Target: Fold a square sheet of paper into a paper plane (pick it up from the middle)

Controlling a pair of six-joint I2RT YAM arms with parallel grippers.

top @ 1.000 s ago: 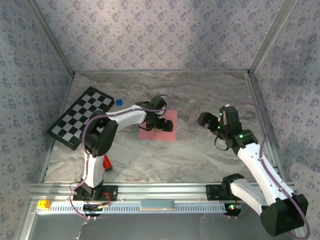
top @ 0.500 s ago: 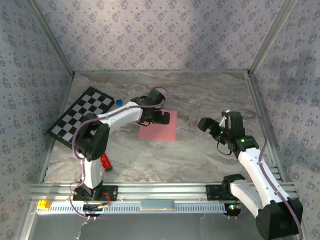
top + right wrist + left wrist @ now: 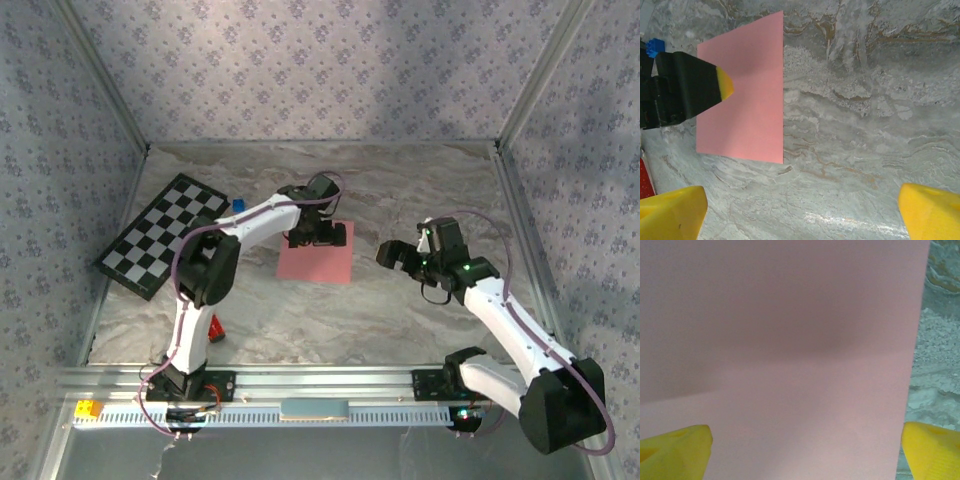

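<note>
The square sheet of paper [image 3: 320, 262] is salmon pink and lies flat and unfolded on the marble table. My left gripper [image 3: 317, 237] hovers over the sheet's far half, open; its yellow fingertips [image 3: 675, 452] straddle the paper [image 3: 790, 340] close below, with nothing between them. In the right wrist view, the left gripper's black finger with a yellow tip [image 3: 692, 89] overlaps the sheet [image 3: 747, 100]. My right gripper [image 3: 393, 256] hangs open to the right of the sheet, above bare table [image 3: 802, 212].
A black-and-white checkerboard [image 3: 165, 232] lies at the left. A tiny blue cube [image 3: 238, 204] sits by its far corner. A red glittery bar [image 3: 214, 327] lies near the left arm's base. Patterned walls enclose the table on three sides.
The right gripper has moved left and down toward the sheet. The left gripper has shifted slightly over the sheet's far part. The paper has not moved.
</note>
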